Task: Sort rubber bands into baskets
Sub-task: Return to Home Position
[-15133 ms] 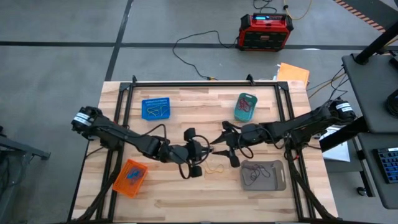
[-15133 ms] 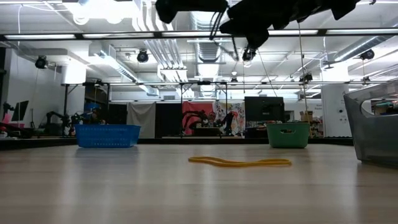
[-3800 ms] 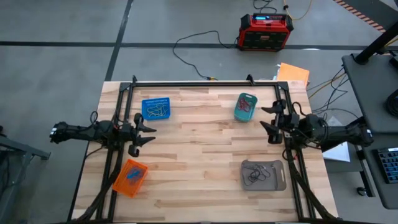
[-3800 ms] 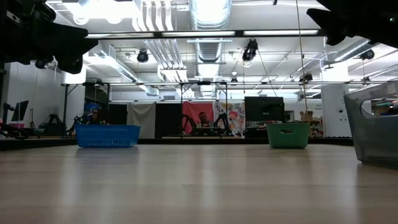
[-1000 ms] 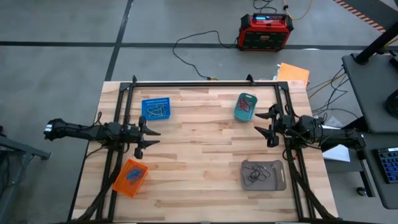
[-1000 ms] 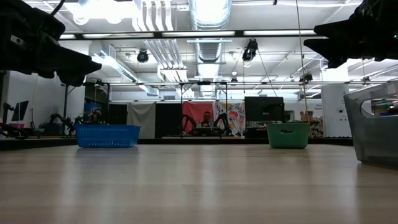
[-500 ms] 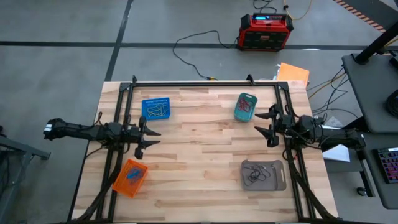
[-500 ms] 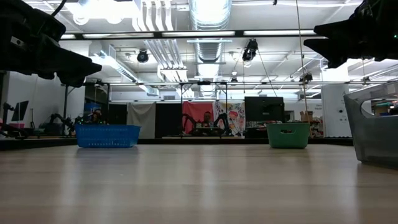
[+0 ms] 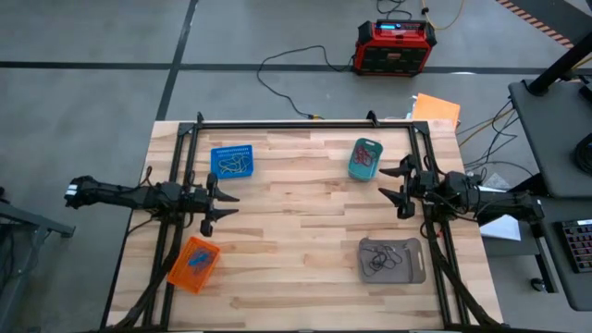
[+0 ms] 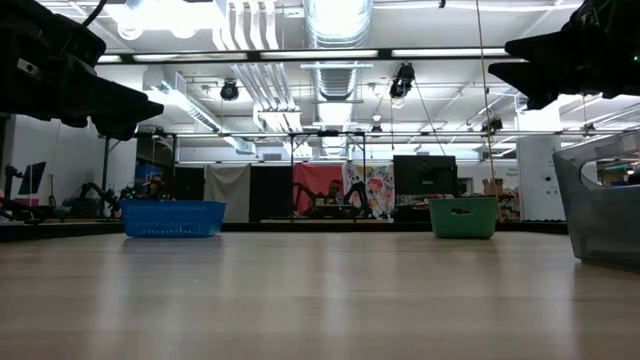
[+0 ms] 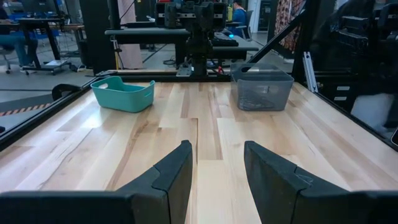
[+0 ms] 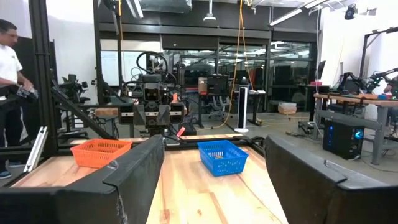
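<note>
- Orange basket (image 9: 182, 261), lower left of the high view: rubber bands (image 9: 196, 262) lie inside, below the left gripper's fingers.
- Left gripper (image 9: 222, 200), left-centre: fingers spread apart, holding nothing.
- Blue basket (image 9: 231, 151), upper left: bands inside, just above those fingers, not touching them.
- Teal basket (image 9: 353, 165), upper right: bands inside.
- Grey basket (image 9: 416, 261), lower right: bands inside.
- Right gripper (image 9: 388, 185), right-centre, between the teal and grey baskets: fingers spread apart, empty.
</note>
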